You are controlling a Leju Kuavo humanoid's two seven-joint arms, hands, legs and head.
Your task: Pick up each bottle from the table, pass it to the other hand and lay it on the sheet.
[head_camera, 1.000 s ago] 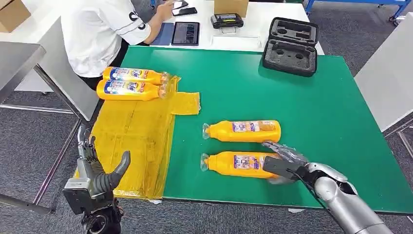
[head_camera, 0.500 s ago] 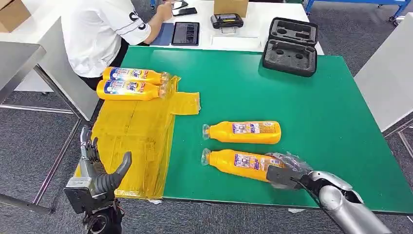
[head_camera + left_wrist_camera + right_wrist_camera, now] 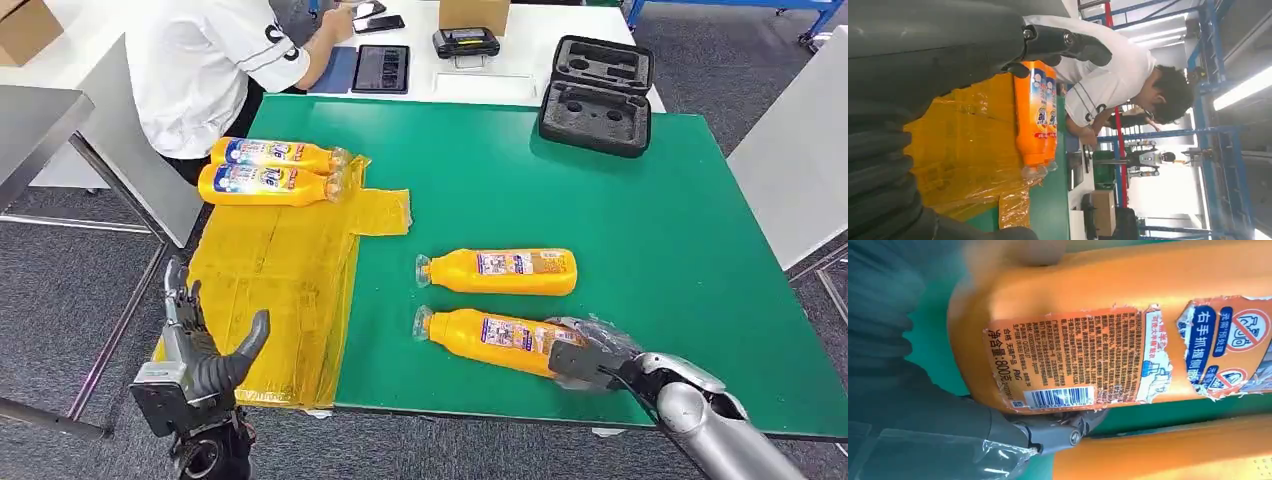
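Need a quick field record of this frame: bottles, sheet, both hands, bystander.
bottles on sheet: two, side by side at the far end
bottles on green table: two, lying on their sides, caps toward the sheet
near bottle: base end gripped by the right hand, angled on the table
far bottle: untouched
sheet: yellow, over the table's left edge
left hand: holds nothing, fingers apart, beside the sheet's near corner
person: seated at the far left, white shirt

Person (image 3: 205, 70) seated; open black case (image 3: 597, 95); tablet (image 3: 381, 68).
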